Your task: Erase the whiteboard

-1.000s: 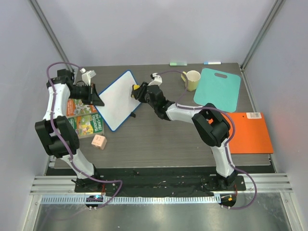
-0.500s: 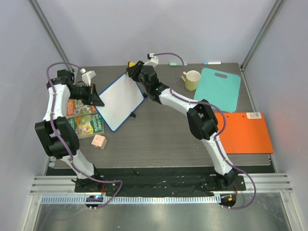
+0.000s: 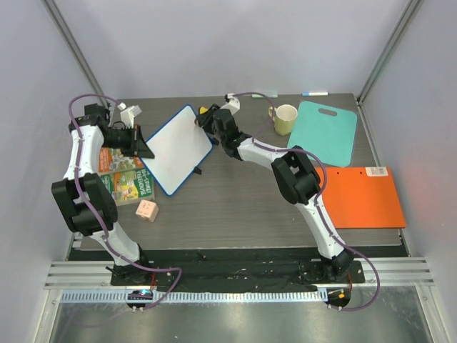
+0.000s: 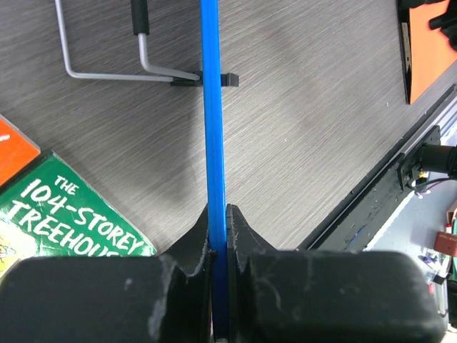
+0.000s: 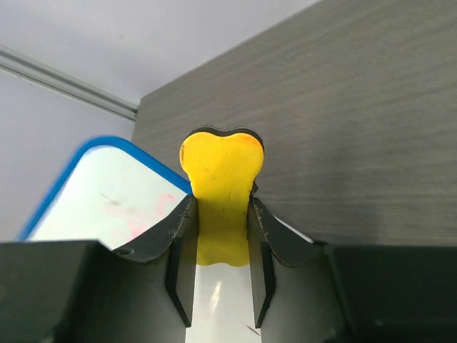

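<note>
the whiteboard (image 3: 177,148) stands tilted on its wire stand (image 4: 107,75) at the back left of the table (image 3: 235,200), beside a treehouse book (image 3: 127,184). the left gripper (image 4: 218,214) is pinched tight on its blue rim (seen edge-on from that wrist). the right gripper (image 5: 221,207), jaws narrow, holds a yellow eraser (image 5: 221,161) at the board's far right corner, where faint pink marks (image 5: 132,211) show; whether the eraser touches the board cannot be told.

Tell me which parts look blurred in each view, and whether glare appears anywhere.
Left wrist: the left gripper is soft close to the lens, while the book title is sharp. Right wrist: the whiteboard rim is slightly smeared; the yellow eraser is clear. Top external: even light, soft shadows, no strong glare.
</note>
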